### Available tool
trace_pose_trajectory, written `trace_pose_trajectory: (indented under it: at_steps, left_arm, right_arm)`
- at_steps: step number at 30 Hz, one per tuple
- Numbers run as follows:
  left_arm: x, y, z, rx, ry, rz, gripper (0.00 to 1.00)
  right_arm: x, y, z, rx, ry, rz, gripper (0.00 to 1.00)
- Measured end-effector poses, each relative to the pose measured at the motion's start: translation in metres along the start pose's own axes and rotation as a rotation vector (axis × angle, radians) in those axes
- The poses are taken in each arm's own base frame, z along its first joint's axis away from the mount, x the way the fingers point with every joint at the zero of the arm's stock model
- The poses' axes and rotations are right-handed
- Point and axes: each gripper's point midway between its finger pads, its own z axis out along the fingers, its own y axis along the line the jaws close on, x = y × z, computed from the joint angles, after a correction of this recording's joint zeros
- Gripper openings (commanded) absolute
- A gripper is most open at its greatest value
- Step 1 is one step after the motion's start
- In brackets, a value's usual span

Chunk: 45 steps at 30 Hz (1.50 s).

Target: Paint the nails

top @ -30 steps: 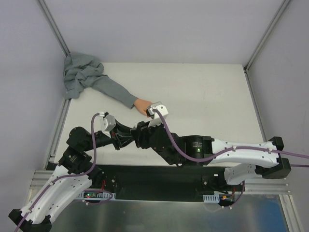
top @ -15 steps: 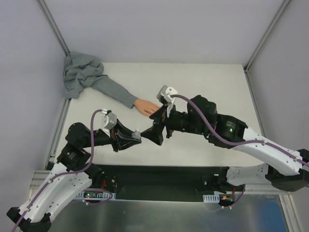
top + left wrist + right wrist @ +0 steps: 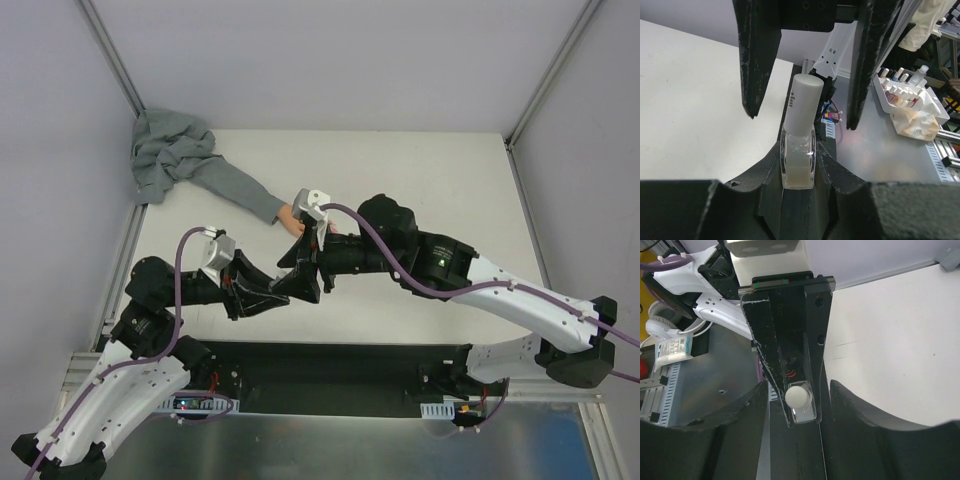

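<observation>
My left gripper (image 3: 799,154) is shut on a small clear bottle (image 3: 798,162) with a white cap (image 3: 805,102), holding it upright above the table's near edge. My right gripper (image 3: 802,119) faces it, open, with one finger on each side of the cap and a gap to it. From the right wrist view the cap (image 3: 799,396) lies between my right gripper's (image 3: 797,386) fingers. In the top view the two grippers (image 3: 290,288) (image 3: 306,270) meet nose to nose. The peach fake hand (image 3: 289,217) with its grey sleeve (image 3: 232,186) lies just behind them. Its nails are hidden by the right wrist.
The sleeve ends in a bunched grey cloth (image 3: 165,150) at the table's back left corner. Off the table, near the arm bases, stands a white tray (image 3: 901,94) with several small bottles. Metal frame posts rise at the back corners.
The right arm moved a little to the right, then came back left; its open fingers now straddle the bottle cap. The left gripper kept its hold on the bottle.
</observation>
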Motion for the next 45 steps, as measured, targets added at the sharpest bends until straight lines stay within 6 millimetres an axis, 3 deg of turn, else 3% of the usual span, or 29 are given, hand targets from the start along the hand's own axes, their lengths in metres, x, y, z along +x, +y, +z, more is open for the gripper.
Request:
trace_pose_trajectory:
  at_steps: [4, 6, 7, 8, 17, 23, 34, 38, 45]
  left_arm:
    - [0.000, -0.004, -0.002, 0.012, -0.001, 0.008, 0.00]
    - [-0.001, -0.006, -0.002, 0.017, -0.004, 0.016, 0.00]
    - [-0.001, -0.007, -0.003, 0.017, -0.005, 0.021, 0.00]
    - [-0.001, -0.007, -0.003, 0.018, -0.006, 0.024, 0.00]
    - [0.001, -0.005, -0.005, 0.018, -0.007, 0.105, 0.00]
    - [0.003, 0.001, -0.001, 0.019, 0.025, 0.092, 0.00]
    - [0.006, 0.005, 0.000, -0.005, 0.061, 0.040, 0.00]
    - [0.006, 0.013, -0.002, -0.057, 0.072, 0.057, 0.00]
    - [0.010, 0.060, -0.003, -0.252, 0.126, 0.121, 0.00]
  right_arm:
    - [0.003, -0.001, 0.009, -0.021, 0.017, 0.011, 0.38]
    - [0.005, -0.002, 0.011, -0.029, 0.023, 0.018, 0.22]
    - [0.006, -0.001, 0.012, -0.039, 0.026, 0.031, 0.07]
    - [0.005, 0.000, 0.012, -0.045, 0.026, 0.029, 0.00]
    - [0.001, 0.001, 0.010, -0.112, 0.034, 0.106, 0.01]
    - [0.012, -0.002, 0.011, -0.127, 0.098, 0.146, 0.01]
    - [0.018, -0.004, 0.010, -0.055, 0.110, 0.082, 0.01]
    - [0.019, -0.013, 0.015, 0.100, 0.122, 0.097, 0.01]
    - [0.023, -0.060, 0.021, 0.706, -0.028, 0.340, 0.01]
